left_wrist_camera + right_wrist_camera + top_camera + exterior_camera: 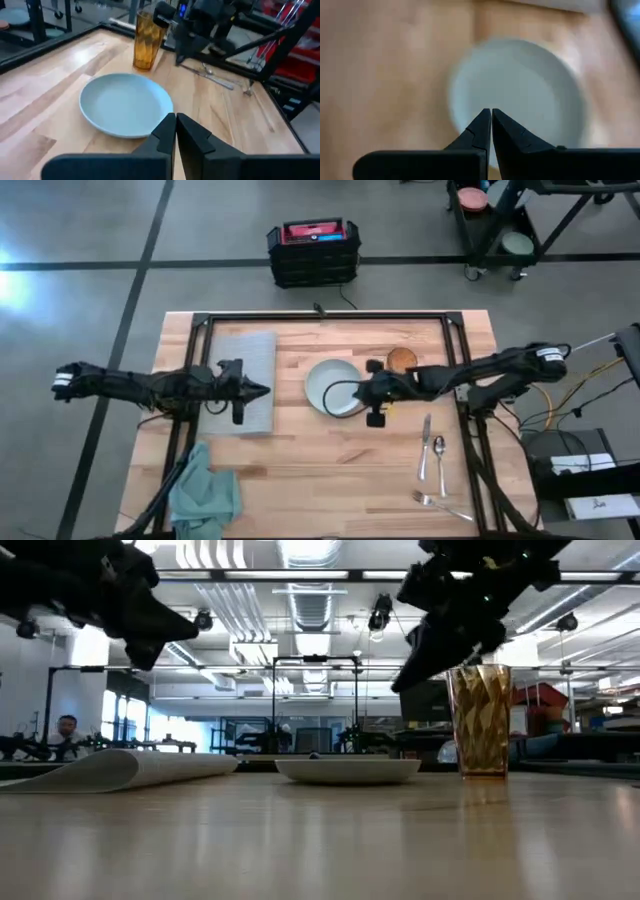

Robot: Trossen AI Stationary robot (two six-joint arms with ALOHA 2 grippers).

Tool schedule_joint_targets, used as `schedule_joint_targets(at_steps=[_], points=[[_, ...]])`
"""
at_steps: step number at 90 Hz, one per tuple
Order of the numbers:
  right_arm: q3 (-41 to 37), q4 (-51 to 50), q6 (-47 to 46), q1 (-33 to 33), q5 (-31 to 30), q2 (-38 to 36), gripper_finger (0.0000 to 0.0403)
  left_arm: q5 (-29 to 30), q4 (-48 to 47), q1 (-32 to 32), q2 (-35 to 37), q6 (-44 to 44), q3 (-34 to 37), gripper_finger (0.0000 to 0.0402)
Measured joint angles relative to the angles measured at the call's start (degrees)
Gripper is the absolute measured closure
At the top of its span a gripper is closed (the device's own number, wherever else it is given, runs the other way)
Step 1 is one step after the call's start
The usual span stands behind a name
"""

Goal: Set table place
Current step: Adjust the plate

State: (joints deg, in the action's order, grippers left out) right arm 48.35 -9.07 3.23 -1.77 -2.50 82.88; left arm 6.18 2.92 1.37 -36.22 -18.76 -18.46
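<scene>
Both claws are clenched empty: left gripper hangs over the placemat's inner edge at the table's left-back, and right gripper hovers above the plate. My worry is that right arm: the amber glass stands just beside it, so I could tip it with a sideways swing toward the table's back edge.

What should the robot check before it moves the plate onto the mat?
1. Right tool above the plate: ok.
2. Right tool open to grab: not ok, shut.
3. Placemat lies flat: not ok, one edge curls up in the low view.
4. Left tool off the placemat: not ok, it hangs at the placemat's edge, shut.
5. Amber glass upright, apart from the plate: ok.
6. Cutlery out of the path: ok.
</scene>
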Motion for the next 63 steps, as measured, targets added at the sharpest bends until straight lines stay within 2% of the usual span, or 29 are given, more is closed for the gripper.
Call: schedule_joint_targets(at_steps=[23, 38, 56, 63], points=[[7.43, -1.52, -0.35, -2.12, 1.49, 15.54, 0.0401, -1.21, -0.13, 3.88, -9.85, -3.48, -2.62, 0.0402], [12.96, -5.03, 2.33, -2.35, 0.70, 22.58, 0.0401, -1.26, -0.54, 8.02, -13.33, -4.57, -3.84, 0.0402], [18.39, -9.74, 7.45, -0.86, -9.54, 25.66, 0.0401, -0.16, -0.24, 9.35, -14.76, -4.74, -5.13, 0.0402], [19.41, -9.63, 8.94, 0.74, -10.97, 25.80, 0.0401, 0.43, -0.16, 9.35, -15.25, -4.90, -5.13, 0.0402]])
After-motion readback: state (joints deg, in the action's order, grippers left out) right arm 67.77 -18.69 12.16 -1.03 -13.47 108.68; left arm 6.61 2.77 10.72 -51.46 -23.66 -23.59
